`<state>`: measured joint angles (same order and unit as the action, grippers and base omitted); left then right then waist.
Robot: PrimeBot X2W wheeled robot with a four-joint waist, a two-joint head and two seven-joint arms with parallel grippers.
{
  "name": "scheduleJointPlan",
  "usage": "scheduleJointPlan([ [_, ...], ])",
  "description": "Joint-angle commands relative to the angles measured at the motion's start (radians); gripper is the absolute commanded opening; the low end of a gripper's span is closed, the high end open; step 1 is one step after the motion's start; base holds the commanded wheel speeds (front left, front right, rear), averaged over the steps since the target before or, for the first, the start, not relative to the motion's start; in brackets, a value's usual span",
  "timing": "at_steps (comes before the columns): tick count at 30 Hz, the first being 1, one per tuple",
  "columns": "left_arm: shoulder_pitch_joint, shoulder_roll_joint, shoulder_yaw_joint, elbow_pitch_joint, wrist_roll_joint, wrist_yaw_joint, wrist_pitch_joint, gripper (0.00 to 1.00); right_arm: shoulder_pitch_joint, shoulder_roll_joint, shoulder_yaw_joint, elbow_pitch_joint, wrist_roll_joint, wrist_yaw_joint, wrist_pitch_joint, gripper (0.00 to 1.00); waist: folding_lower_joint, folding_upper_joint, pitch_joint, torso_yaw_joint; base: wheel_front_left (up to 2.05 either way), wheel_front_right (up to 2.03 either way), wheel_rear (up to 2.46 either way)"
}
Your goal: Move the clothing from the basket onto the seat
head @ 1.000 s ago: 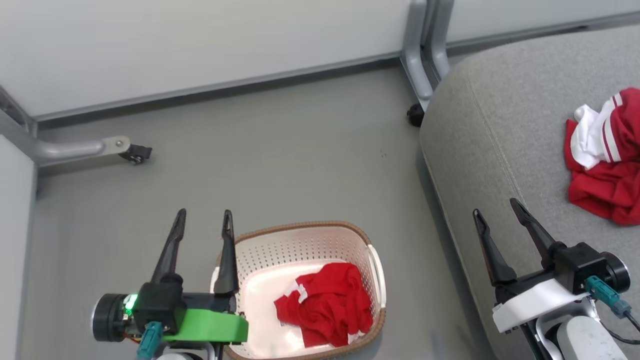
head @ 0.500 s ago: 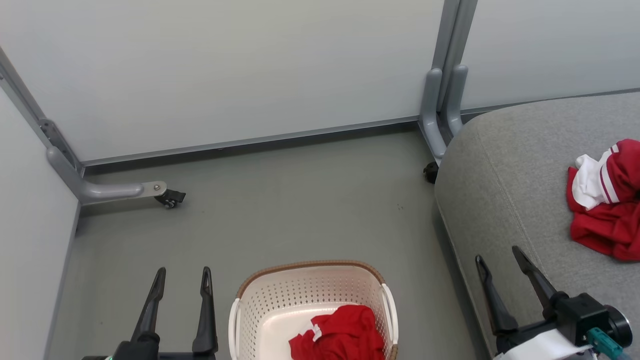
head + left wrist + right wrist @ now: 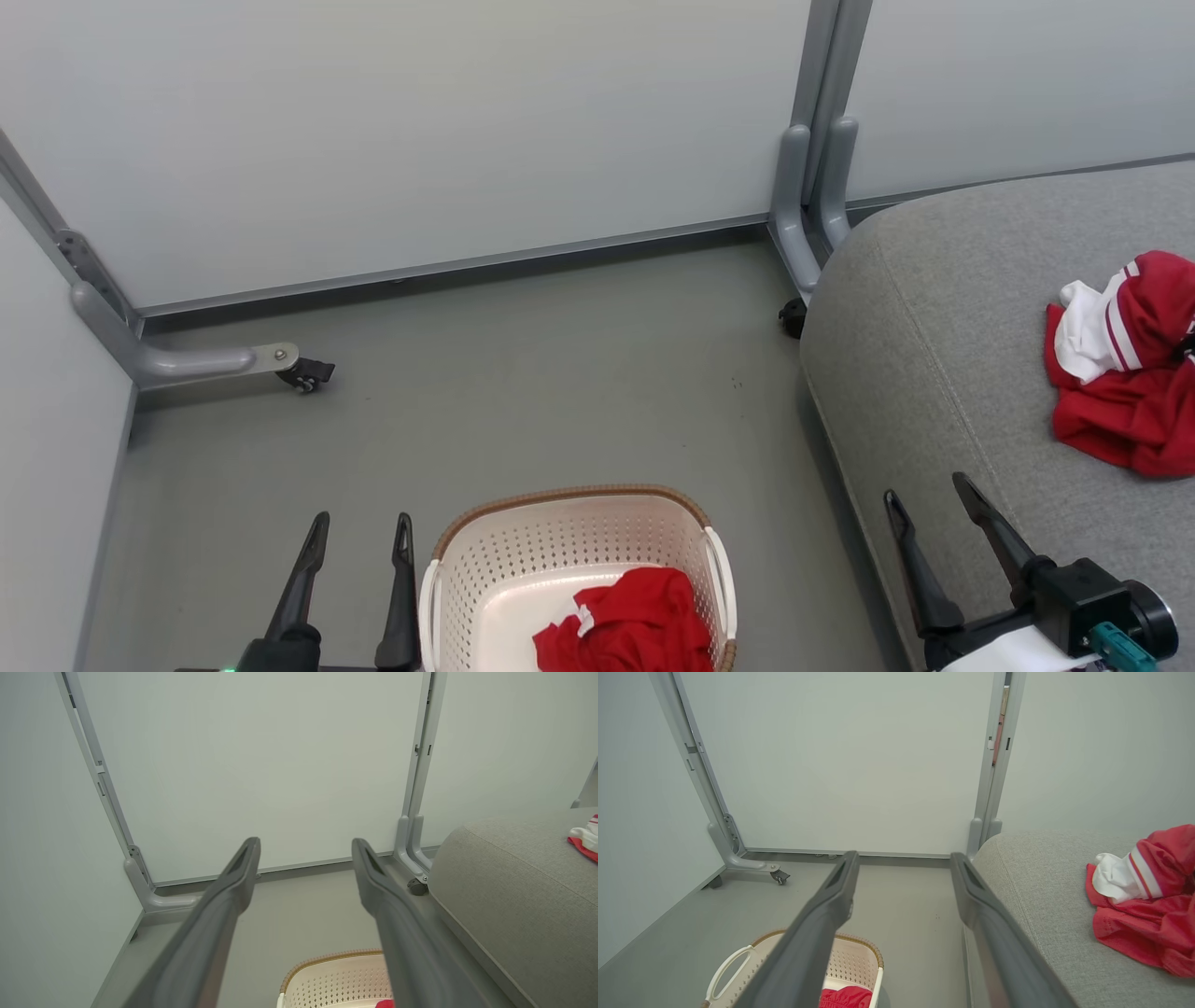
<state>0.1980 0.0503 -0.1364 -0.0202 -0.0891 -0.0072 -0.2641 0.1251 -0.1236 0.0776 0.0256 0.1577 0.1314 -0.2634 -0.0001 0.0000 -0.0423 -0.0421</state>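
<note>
Head view: L gripper (image 3: 362, 516), R gripper (image 3: 926, 486) agape; shorts (image 3: 625, 630) in basket (image 3: 560, 495) (jersey (image 3: 1120, 411) on seat (image 3: 934, 373)).

Cream-white basket (image 3: 560, 553), dotted with holes, brown woven-look rim; red shorts (image 3: 635, 627), white trim; red jersey (image 3: 1130, 425), white sleeve, white stripes; grey woven seat (image 3: 934, 392); grey-green floor (image 3: 523, 392); pale grey panels (image 3: 420, 140), grey metal posts (image 3: 814, 187), black casters (image 3: 306, 375)

Basket (image 3: 523, 560), near half cut off by head view's bottom edge, red shorts (image 3: 635, 621) in it likewise; jersey (image 3: 1125, 420), seat (image 3: 934, 373), cut by right edge
</note>
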Motion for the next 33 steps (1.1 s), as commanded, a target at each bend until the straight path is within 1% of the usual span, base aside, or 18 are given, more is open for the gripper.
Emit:
scheduleJointPlan([
  [1,-0.014,0.001,-0.004,0.004,-0.002,0.006,0.0,1.0,-0.009,-0.002,0.002,-0.003,-0.004,-0.001,-0.002,1.0,0.0001,0.0,0.001,0.0,0.0,0.0,0.0],
  [9,-0.014,0.001,-0.016,0.008,-0.004,0.006,0.0,1.0,-0.005,-0.004,0.004,-0.005,-0.005,-0.001,-0.002,1.0,0.0001,0.0,0.009,0.002,0.0,0.0,0.0],
  [17,-0.018,0.0,-0.023,0.017,0.027,0.0,0.0,1.0,-0.003,-0.007,0.003,-0.006,-0.005,-0.001,-0.002,1.0,0.0001,0.0,0.024,0.004,0.0,0.0,0.0],
  [23,-0.026,0.0,-0.03,0.022,0.017,-0.015,0.0,1.0,-0.014,-0.009,-0.003,-0.007,-0.009,-0.001,-0.002,1.0,0.0001,0.0,0.057,-0.004,0.0,0.0,0.0],
  [27,-0.046,0.0,-0.035,0.026,0.021,-0.023,0.0,1.0,-0.035,-0.005,-0.012,-0.02,-0.008,-0.001,-0.002,1.0,0.0001,0.0,0.121,-0.012,0.0,0.0,0.0],
  [33,-0.134,0.001,-0.043,0.039,0.043,-0.052,0.0,1.0,-0.119,-0.009,-0.021,-0.043,-0.012,-0.001,-0.002,1.0,0.0001,0.0,0.288,-0.029,0.0,0.0,0.0],
])
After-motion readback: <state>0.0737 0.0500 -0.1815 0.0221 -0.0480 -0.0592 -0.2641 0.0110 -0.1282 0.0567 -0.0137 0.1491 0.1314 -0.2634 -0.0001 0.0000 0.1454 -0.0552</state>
